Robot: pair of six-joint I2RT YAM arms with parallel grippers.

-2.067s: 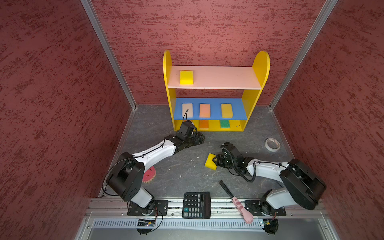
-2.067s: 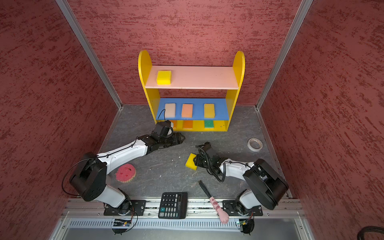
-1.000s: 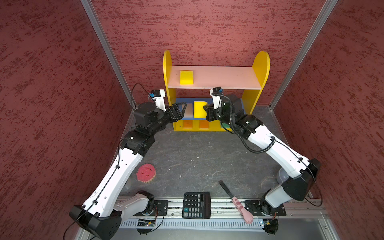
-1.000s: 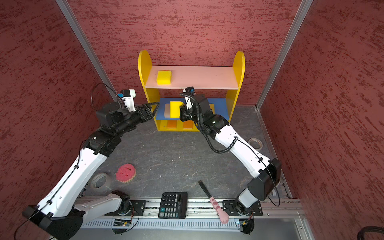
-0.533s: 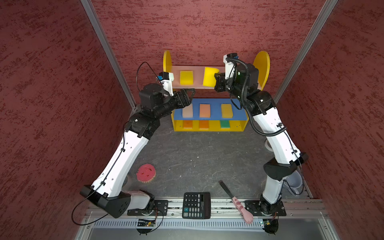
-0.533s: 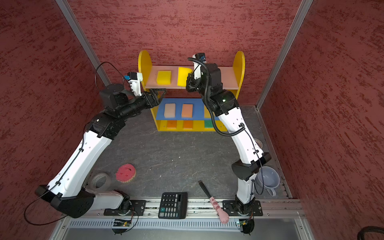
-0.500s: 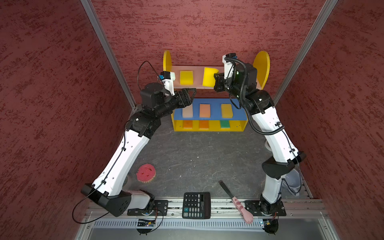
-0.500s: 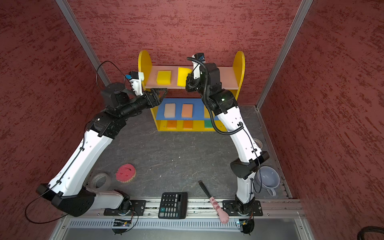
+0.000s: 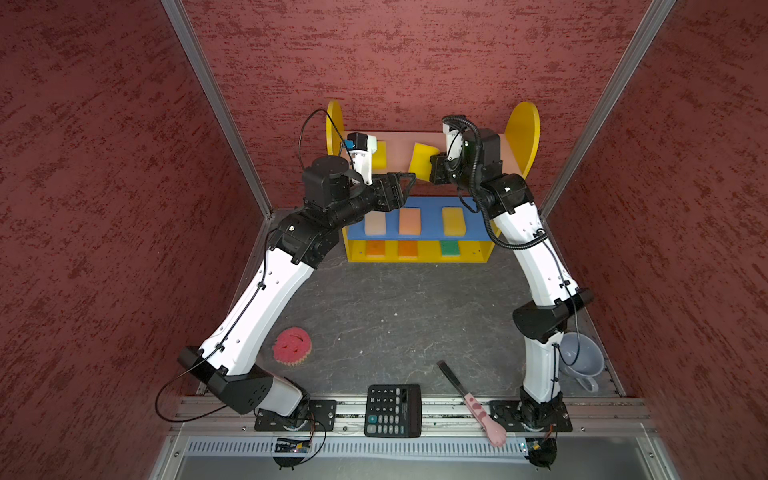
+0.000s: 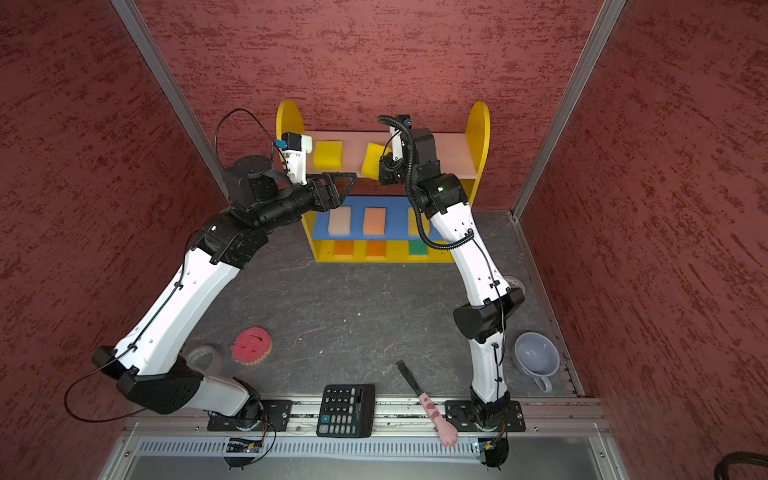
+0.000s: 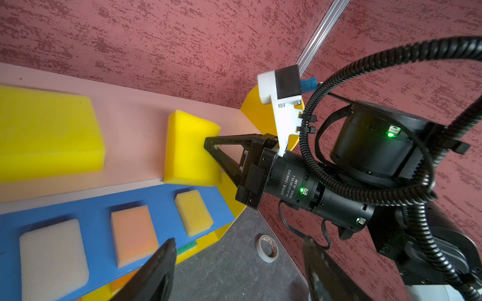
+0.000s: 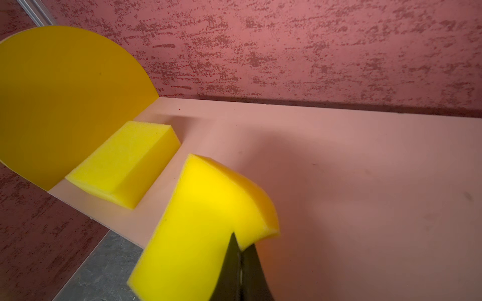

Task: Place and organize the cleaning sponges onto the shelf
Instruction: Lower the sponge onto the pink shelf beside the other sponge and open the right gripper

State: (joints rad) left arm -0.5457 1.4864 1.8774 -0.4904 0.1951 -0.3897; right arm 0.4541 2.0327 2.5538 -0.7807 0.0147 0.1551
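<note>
Right tool (image 12: 238, 249) pinching yellow sponge (image 12: 198, 221) corner, tilted over pink top board (image 12: 352, 169)

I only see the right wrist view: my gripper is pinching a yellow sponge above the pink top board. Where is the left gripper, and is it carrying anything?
Observer: The left gripper is open and empty. It hangs in front of the top board, just left of your yellow sponge in both top views.
Operator: Besides mine, is any sponge not on the shelf?
Observer: Yes, one. The round pink sponge lies on the table, far from the shelf, on the left gripper's side.
</note>
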